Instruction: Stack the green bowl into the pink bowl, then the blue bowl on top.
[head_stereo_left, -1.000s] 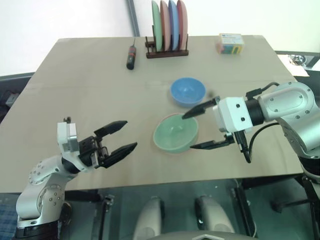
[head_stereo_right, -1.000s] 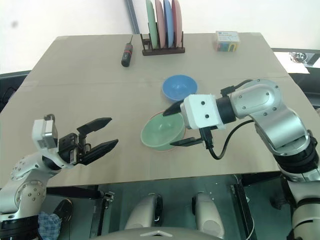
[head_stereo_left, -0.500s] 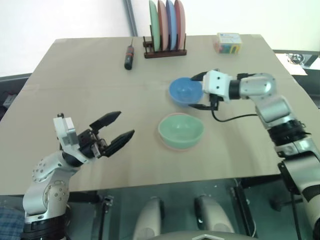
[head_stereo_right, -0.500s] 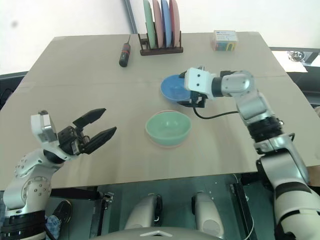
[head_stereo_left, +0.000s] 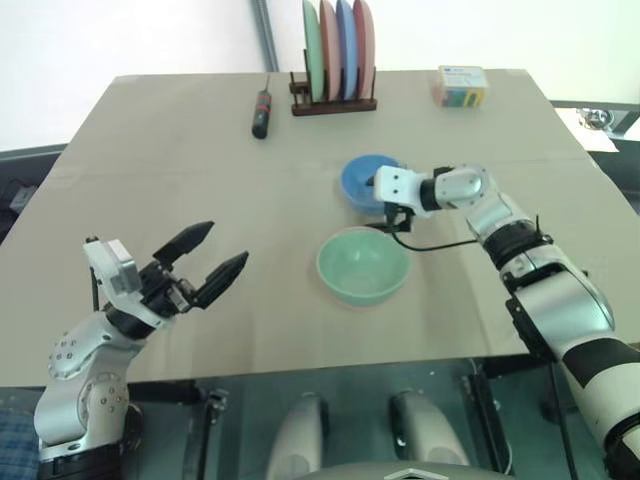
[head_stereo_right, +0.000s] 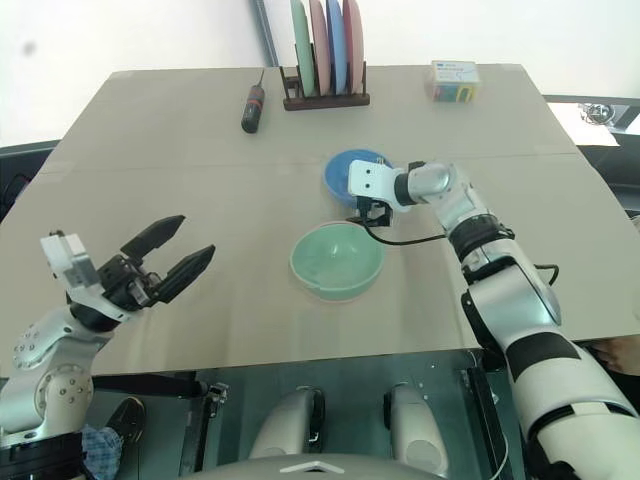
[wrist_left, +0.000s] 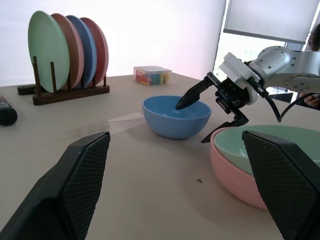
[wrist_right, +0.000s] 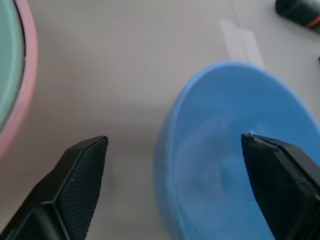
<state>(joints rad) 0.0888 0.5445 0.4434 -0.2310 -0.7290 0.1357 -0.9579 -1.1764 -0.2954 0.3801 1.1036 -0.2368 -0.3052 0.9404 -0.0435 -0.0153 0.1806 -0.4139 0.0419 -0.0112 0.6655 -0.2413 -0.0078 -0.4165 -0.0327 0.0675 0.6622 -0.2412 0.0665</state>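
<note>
The green bowl (head_stereo_left: 362, 262) sits nested inside the pink bowl (wrist_left: 235, 180) at the table's middle, with only the pink rim and wall showing. Just behind them stands the blue bowl (head_stereo_left: 362, 180). My right gripper (head_stereo_left: 384, 204) is open and straddles the blue bowl's near right rim. One finger (wrist_right: 280, 185) is inside the bowl and the other finger (wrist_right: 80, 190) is outside it. My left gripper (head_stereo_left: 222, 245) hangs open and empty over the table's near left, well away from the bowls.
A wooden rack (head_stereo_left: 335, 103) holding several upright plates stands at the back centre. A dark screwdriver (head_stereo_left: 262, 112) lies to its left. A small box (head_stereo_left: 461, 87) of coloured pieces sits at the back right.
My right gripper left the green bowl and reached back to the blue bowl, where it sank over the rim. My left gripper drifted a little to the left, still open.
</note>
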